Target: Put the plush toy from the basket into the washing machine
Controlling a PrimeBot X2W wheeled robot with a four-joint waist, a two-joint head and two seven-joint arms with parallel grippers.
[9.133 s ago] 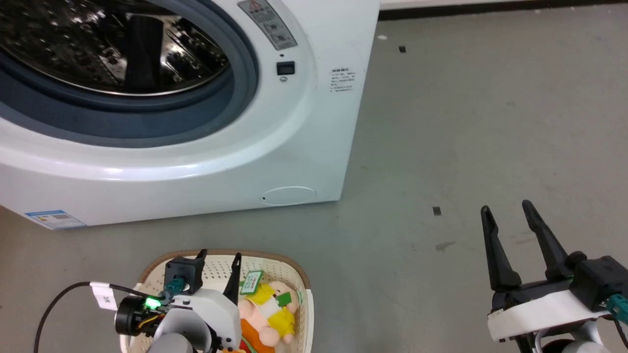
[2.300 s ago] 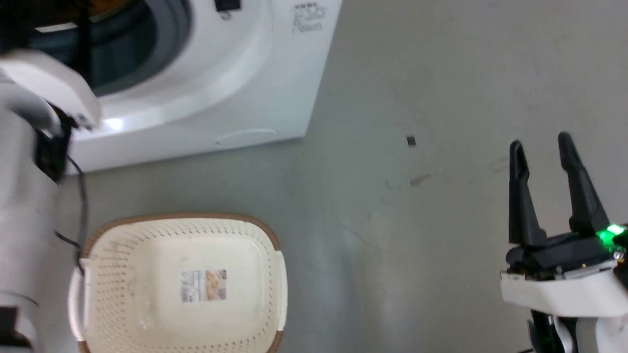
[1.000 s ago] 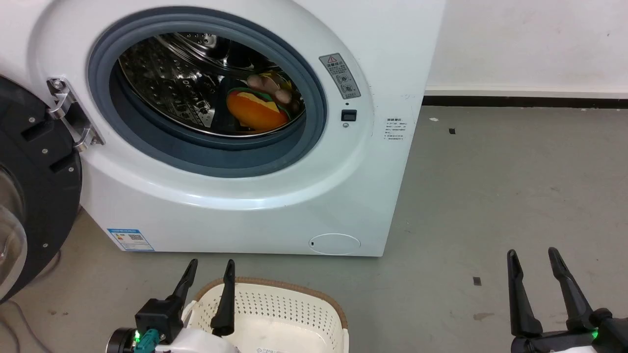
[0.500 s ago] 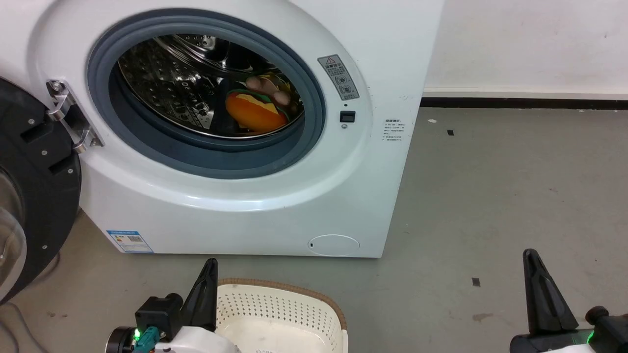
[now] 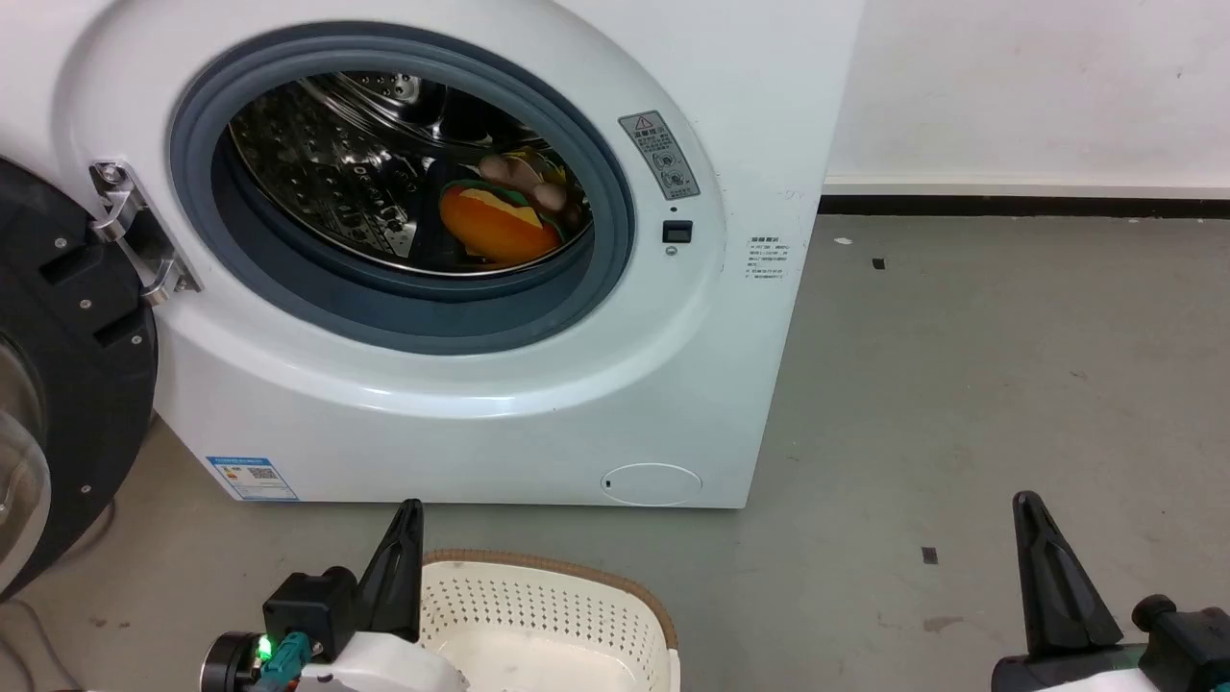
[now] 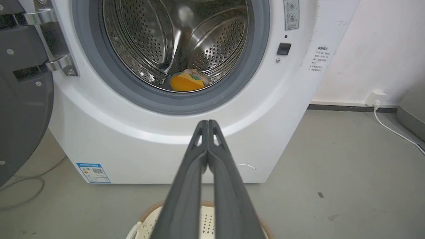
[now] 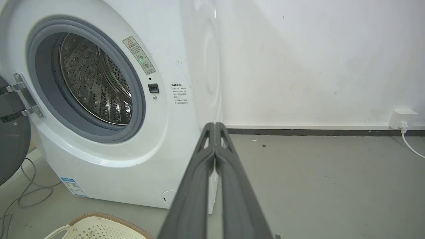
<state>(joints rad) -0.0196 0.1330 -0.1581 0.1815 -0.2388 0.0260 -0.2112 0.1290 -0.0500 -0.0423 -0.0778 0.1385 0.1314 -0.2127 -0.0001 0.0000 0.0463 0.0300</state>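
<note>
Head view: the plush toy (image 5: 500, 219) lay inside the open washing machine (image 5: 461, 404), and the basket (image 5: 538, 610) sat on the floor before it. Left wrist view: the left gripper (image 6: 207, 124) was clenched, holding nothing. Right wrist view: the right gripper (image 7: 214, 126) was clenched too, holding nothing.

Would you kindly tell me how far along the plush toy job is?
Done: the pale-pink plush toy with the orange base lies inside the large white washing machine's steel drum; the cream perforated basket's visible part holds nothing. In hand: nothing, the left gripper and right gripper are shut and empty. Left: nothing that I can see.
</note>
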